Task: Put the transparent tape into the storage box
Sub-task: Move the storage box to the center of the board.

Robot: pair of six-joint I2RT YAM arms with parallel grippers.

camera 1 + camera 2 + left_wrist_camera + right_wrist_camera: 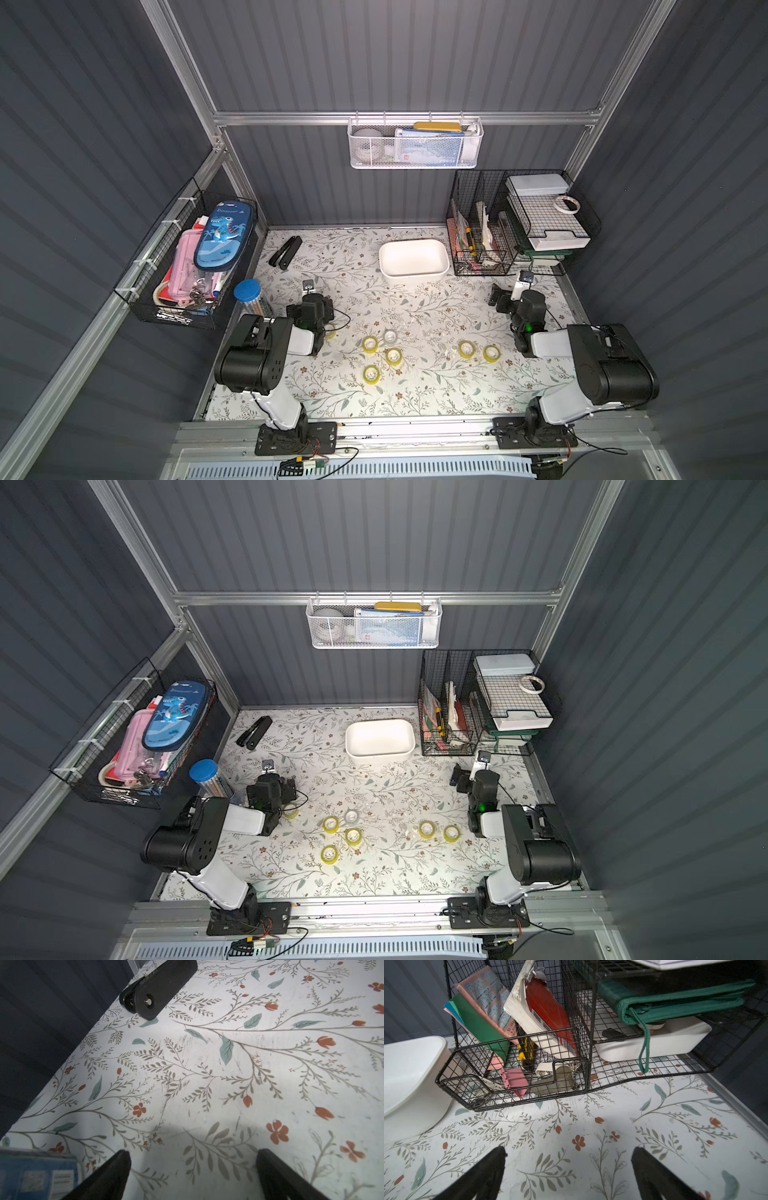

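Several yellow-tinted transparent tape rolls lie on the floral table in both top views: three near the middle (370, 344) (393, 356) (371, 373), two further right (467, 349) (491, 353), and one half hidden by the left arm (330, 333). A colourless roll (390, 336) sits behind the middle group. The white storage box (413, 258) (411, 1076) stands empty at the back. My left gripper (309, 296) (192, 1153) is open over bare table, left of the rolls. My right gripper (505, 296) (569, 1150) is open in front of the black rack, holding nothing.
A black stapler (285, 252) (158, 989) lies at the back left. A blue-capped tube (249, 293) stands beside the left arm. The black wire rack (519, 224) (517, 1084) fills the back right corner, with a white tape ring (567, 203) on top. A white mesh basket (415, 143) hangs on the rear wall.
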